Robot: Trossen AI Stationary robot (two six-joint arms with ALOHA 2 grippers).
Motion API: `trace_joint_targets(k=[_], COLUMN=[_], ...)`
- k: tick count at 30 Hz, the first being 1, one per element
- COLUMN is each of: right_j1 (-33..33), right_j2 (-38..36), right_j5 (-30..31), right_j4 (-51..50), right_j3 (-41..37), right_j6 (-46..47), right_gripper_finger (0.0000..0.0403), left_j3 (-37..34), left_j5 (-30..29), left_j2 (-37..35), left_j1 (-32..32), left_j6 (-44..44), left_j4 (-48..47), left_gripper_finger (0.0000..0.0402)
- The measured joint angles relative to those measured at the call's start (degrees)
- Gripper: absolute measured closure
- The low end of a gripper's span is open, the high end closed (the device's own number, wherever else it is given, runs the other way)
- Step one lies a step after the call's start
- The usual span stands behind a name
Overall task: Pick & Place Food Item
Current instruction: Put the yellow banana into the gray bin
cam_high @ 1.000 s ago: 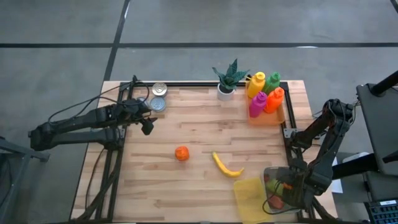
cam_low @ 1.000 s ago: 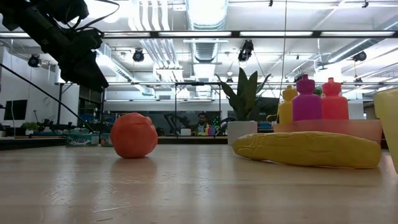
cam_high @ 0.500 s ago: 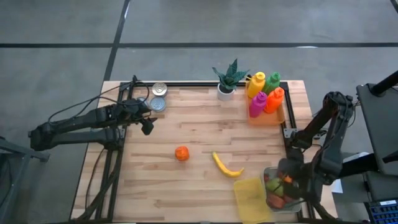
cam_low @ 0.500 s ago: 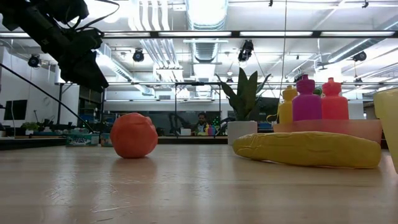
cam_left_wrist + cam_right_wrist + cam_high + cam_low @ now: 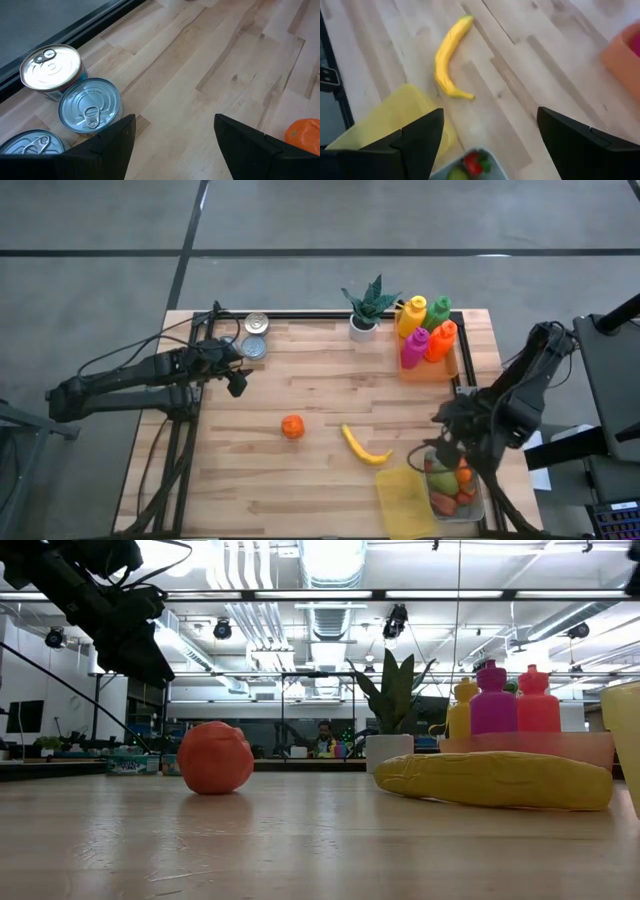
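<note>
The right pincer [image 5: 447, 442] hangs at the lower right of the high view, above the worktop's [image 5: 320, 380] right edge, just over a clear container [image 5: 456, 492] holding mixed food pieces. Its fingers [image 5: 420, 137] stand apart with nothing between them. A yellow bin stands touching the container's left side.

The banana [image 5: 364, 446] lies on the worktop right of centre, near the bin's upper edge and left of the right pincer. The orange [image 5: 292, 426] sits at the worktop centre, apart from the banana.

The left pincer [image 5: 238, 378] waits at the left of the frame over the worktop's upper left area, open and empty, near three cans [image 5: 90, 105] at the upper left corner.

At the upper right, a potted plant [image 5: 367, 306] stands beside a tray of coloured bottles [image 5: 428, 330].
</note>
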Motion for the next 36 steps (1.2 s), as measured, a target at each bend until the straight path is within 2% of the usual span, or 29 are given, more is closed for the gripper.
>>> trace_joint_targets(k=[5, 8, 16, 24, 29, 36], right_j1=[-7.19, -11.69, -20.00, -21.46, -21.51, -23.08], right_j2=[1.39, 3.13, 9.90, 18.90, 24.63, 33.84], right_j5=[-0.01, -0.03, -4.84, -5.70, -7.30, -7.83], right_j4=[9.42, 15.35, 25.34, 38.98, 38.85, 30.32], right_j3=[-0.02, -0.02, -0.02, -0.02, 3.08, 12.16], right_j6=[-12.58, -16.32, -17.32, -17.23, -16.45, -14.77], right_gripper_finger=[0.0086, 0.0086, 0.0086, 0.0086, 0.0086, 0.0086], left_j3=[0.00, 0.00, 0.00, 0.00, 0.00, 0.00], left_j5=[0.00, 0.00, 0.00, 0.00, 0.00, 0.02], left_j2=[0.00, -0.02, 0.00, 0.00, 0.00, 0.00], left_j1=[0.00, -0.02, 0.00, 0.00, 0.00, -0.01], left_j6=[0.00, 0.00, 0.00, 0.00, 0.00, 0.00], left_j4=[0.00, -0.02, -0.01, -0.02, -0.02, -0.02], left_gripper_finger=[0.0126, 0.0126, 0.0126, 0.0126, 0.0126, 0.0126])
